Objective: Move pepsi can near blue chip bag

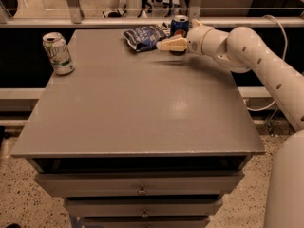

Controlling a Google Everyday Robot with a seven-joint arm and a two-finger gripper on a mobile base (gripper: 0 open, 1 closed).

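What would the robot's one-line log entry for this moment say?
gripper: at pepsi can, far edge of table | blue chip bag: just left of can | green-and-white can: left edge, upright
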